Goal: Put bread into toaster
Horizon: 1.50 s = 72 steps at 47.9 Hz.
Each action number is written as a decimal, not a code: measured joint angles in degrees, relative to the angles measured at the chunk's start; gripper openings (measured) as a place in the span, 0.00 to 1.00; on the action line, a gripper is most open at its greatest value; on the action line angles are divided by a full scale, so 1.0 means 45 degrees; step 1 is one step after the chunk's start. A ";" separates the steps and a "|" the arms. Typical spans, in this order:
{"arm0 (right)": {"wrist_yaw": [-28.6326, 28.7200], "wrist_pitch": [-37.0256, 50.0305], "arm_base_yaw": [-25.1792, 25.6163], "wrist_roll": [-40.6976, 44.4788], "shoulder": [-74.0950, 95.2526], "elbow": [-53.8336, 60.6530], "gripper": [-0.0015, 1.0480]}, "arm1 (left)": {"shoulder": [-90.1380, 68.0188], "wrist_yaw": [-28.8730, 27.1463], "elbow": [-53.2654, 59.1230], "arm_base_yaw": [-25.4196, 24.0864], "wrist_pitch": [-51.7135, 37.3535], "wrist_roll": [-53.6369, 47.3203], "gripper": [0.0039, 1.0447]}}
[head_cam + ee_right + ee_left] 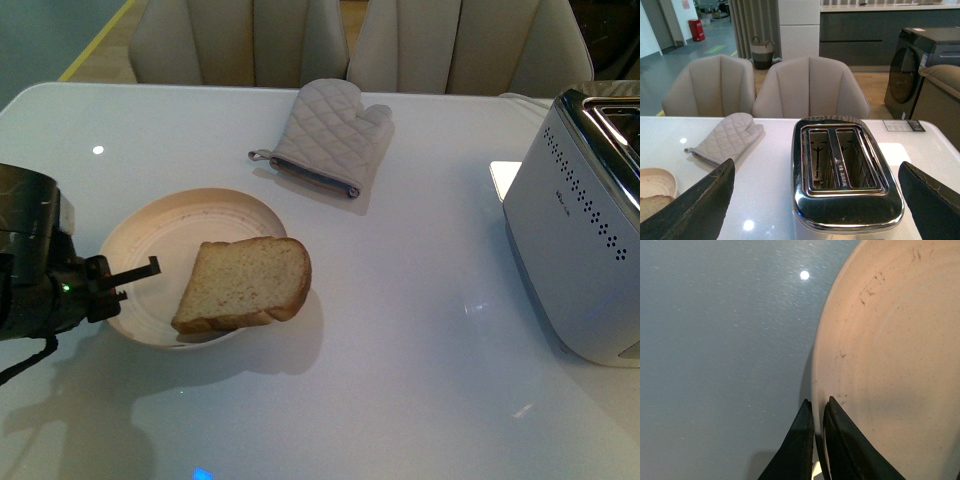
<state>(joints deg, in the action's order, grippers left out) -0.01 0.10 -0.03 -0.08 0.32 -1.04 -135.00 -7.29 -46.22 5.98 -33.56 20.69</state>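
A tan slice of bread (247, 283) lies on the near right side of a round beige plate (160, 225), overhanging its rim. My left gripper (132, 283) is shut on the plate's left rim; in the left wrist view its black fingers (840, 440) pinch the rim of the plate (890, 350). The silver-white toaster (580, 230) stands at the table's right edge. In the right wrist view my right gripper (815, 200) is open and level, pointing towards the toaster (842, 175), whose two slots stand empty. The bread's edge (652, 206) and the plate (655, 181) show at that view's lower left.
A grey quilted oven mitt (330, 135) lies at the back middle of the white table (420, 330); it also shows in the right wrist view (727, 137). Two beige chairs (250, 40) stand behind the table. A white card (505, 177) lies beside the toaster.
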 joint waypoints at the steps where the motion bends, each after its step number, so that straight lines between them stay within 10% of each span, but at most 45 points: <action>1: 0.0000 0.0000 0.0000 0.0000 0.0000 0.0000 0.92 | 0.0000 -0.0019 -0.0015 0.0087 0.0024 0.0034 0.03; 32: 0.0000 0.0000 0.0000 0.0000 0.0000 0.0000 0.92 | -0.0622 -0.0952 -0.2798 0.4323 0.2900 0.4357 0.04; 58: 0.0000 0.0000 0.0000 0.0000 0.0000 0.0000 0.92 | 0.6567 -0.2210 0.2686 0.2642 -0.1554 0.4813 0.94; 72: 0.0000 0.0000 0.0000 0.0000 0.0000 0.0000 0.92 | 1.3459 -0.3220 0.6159 0.2817 -0.1166 0.4716 0.94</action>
<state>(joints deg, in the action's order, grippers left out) -0.01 0.10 -0.03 -0.08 0.32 -1.04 -74.43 -21.78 -18.50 18.65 -38.81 41.91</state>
